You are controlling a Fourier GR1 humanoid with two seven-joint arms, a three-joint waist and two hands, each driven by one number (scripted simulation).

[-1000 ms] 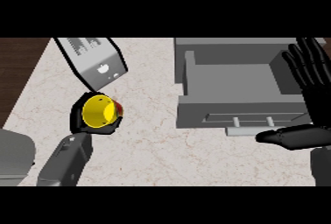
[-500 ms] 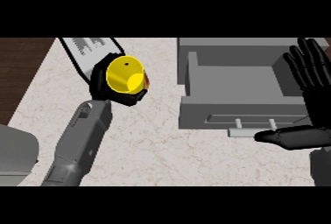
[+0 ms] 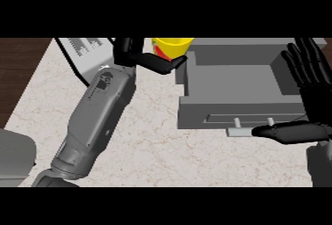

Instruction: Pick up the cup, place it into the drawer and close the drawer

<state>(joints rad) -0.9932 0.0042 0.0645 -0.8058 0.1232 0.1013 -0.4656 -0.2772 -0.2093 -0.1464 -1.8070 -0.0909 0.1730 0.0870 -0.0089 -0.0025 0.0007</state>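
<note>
Two hands in view. Left hand [image 3: 144, 58] sits at top centre of the frame, fingers and thumb curled round the yellow cup [image 3: 172, 46], which is clamped in its grasp and partly cut off by the top edge of the scene. Cup shows a red patch on its lower side where the thumb crosses it. It looks lifted off the counter [image 3: 149, 145], though the steep view makes height hard to judge. Cup is just beside the upper-left corner of the grey drawer [image 3: 233, 83], touching or overlapping its left wall in the picture; not inside the compartment. Left forearm [image 3: 97, 118] runs diagonally from lower left up to the hand.

Drawer is pulled open at right of centre, open compartment facing up, front panel with a pale bar handle [image 3: 239, 132] on its lower side. Right hand [image 3: 310, 72] stands at the right edge, fingers straight and spread apart, holding nothing; its thumb [image 3: 285, 131] lies just right of the handle (contact not clear).

White-and-grey striped object [image 3: 84, 48] at upper left, partly behind the left hand. Dark wood strip [image 3: 19, 66] along the left edge.
</note>
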